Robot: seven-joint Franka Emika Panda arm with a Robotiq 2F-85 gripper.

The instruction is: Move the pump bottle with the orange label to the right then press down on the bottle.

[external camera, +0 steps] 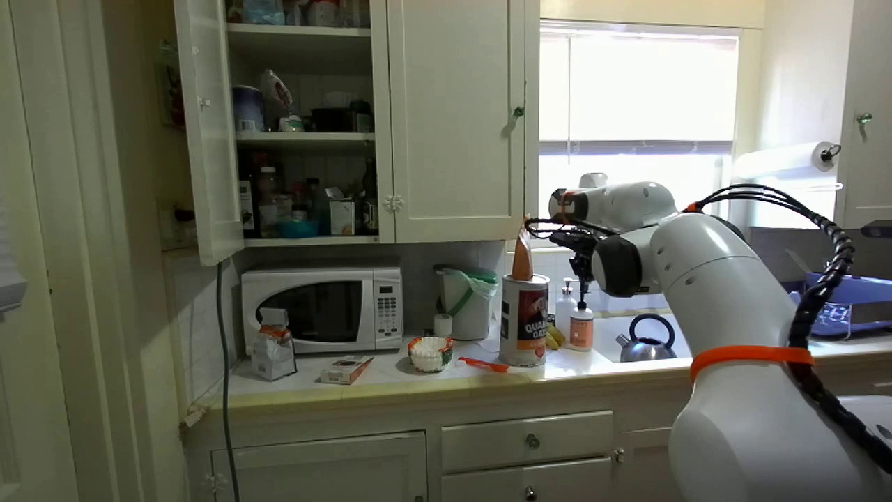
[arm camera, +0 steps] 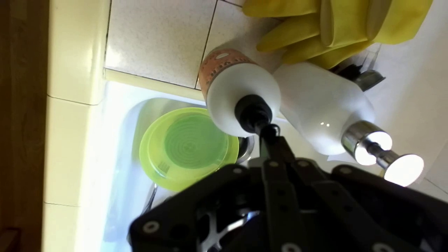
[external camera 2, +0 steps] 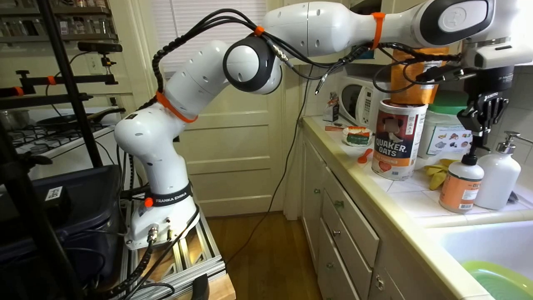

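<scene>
The pump bottle with the orange label (external camera: 581, 330) stands upright on the counter at the sink's edge. It also shows in an exterior view (external camera 2: 460, 189) and, from above, in the wrist view (arm camera: 243, 92). Its body is white and its pump (arm camera: 253, 112) is black. My gripper (external camera 2: 479, 139) is directly above the bottle, pointing down. In the wrist view its fingers (arm camera: 271, 141) are close together, with the tips at the top of the pump. They look shut. Dark on dark hides whether any of the pump head lies between them.
A larger white pump bottle (external camera 2: 497, 179) stands right beside the orange-label bottle. Yellow gloves (arm camera: 325, 31) lie behind them. A tall oats can (external camera 2: 397, 141) with an orange bag on top stands nearby. The sink (external camera 2: 462, 237) holds a green bowl (arm camera: 189, 143). A kettle (external camera: 648, 341) is near.
</scene>
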